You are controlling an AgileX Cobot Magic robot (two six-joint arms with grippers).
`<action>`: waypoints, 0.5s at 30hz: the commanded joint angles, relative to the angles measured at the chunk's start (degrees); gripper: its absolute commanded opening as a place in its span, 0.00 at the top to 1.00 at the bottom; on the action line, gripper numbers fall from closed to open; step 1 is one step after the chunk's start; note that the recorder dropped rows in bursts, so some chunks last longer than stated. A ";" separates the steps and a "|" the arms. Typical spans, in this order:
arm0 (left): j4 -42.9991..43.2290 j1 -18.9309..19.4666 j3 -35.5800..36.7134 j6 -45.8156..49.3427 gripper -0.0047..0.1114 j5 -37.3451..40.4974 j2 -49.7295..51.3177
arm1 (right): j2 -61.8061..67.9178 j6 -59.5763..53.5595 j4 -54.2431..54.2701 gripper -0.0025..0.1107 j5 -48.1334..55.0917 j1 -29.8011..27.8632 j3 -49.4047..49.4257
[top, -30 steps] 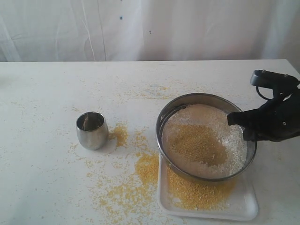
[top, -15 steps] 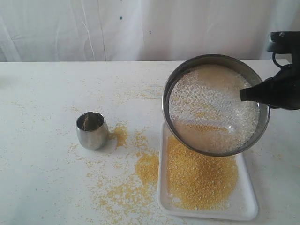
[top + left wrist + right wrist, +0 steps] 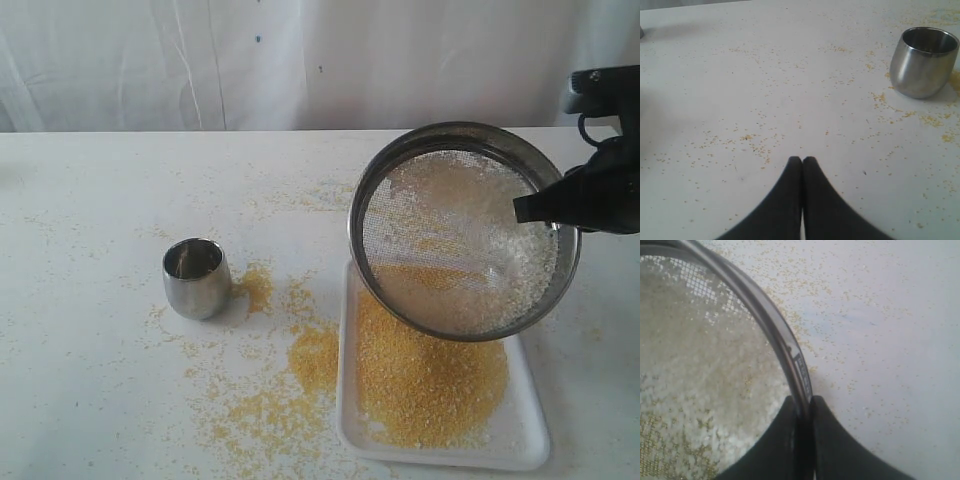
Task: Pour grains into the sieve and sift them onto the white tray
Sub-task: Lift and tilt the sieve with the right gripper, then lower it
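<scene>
The round steel sieve (image 3: pixel 462 230) hangs tilted above the white tray (image 3: pixel 525 432), held by its rim on the right side. My right gripper (image 3: pixel 522 207) is shut on that rim (image 3: pixel 802 375), one finger inside and one outside. Pale coarse grains (image 3: pixel 505 262) cling to the mesh. A heap of fine golden grains (image 3: pixel 425 375) covers the tray under the sieve. My left gripper (image 3: pixel 802 160) is shut with nothing in it, low over the bare table, out of the exterior view.
A small steel cup (image 3: pixel 196 277) stands upright left of the tray, also seen as the cup (image 3: pixel 923 61) in the left wrist view. Spilled grains (image 3: pixel 300 370) lie between cup and tray. A white curtain hangs behind the table.
The right gripper lifted the sieve off the tray and tilted it. The golden pile under it came into fuller view on the tray, with pale coarse bits still in the sieve. In the last half second it dropped slightly.
</scene>
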 commanded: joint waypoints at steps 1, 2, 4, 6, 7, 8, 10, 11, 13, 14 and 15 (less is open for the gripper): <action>0.00 0.08 0.30 -0.01 0.96 0.06 -0.24 | 0.93 0.76 3.95 0.98 0.69 -0.04 -0.69; 0.00 0.08 0.30 -0.01 0.96 0.06 -0.24 | 1.97 1.81 4.29 0.98 2.91 -0.04 -1.19; 0.00 0.08 0.30 -0.01 0.96 0.06 -0.24 | 4.67 3.93 4.29 0.98 9.35 -0.04 -3.31; 0.00 0.08 0.30 -0.01 0.96 0.06 -0.24 | 8.32 4.47 3.87 0.98 16.45 -0.04 -6.66; 0.00 0.08 0.30 -0.01 0.96 0.06 -0.24 | 9.82 4.91 3.94 0.98 18.50 -0.04 -7.95; 0.00 0.08 0.30 -0.01 0.96 0.06 -0.24 | 11.62 5.90 3.85 0.98 20.57 -0.04 -9.43; 0.00 0.08 0.30 -0.01 0.96 0.06 -0.24 | 15.09 7.72 2.93 0.98 23.12 -0.04 -11.76; 0.00 0.08 0.30 -0.01 0.96 0.06 -0.24 | 16.73 8.60 2.30 0.98 24.25 -0.04 -12.75; 0.00 0.08 0.30 -0.01 0.96 0.06 -0.24 | 19.56 10.26 1.22 0.98 26.13 -0.04 -13.99; 0.00 0.08 0.30 -0.01 0.96 0.06 -0.24 | 20.95 10.26 0.90 0.98 26.56 -0.04 -14.12; 0.00 0.08 0.30 -0.01 0.96 0.06 -0.24 | 22.16 10.26 0.80 0.98 27.04 -0.04 -14.17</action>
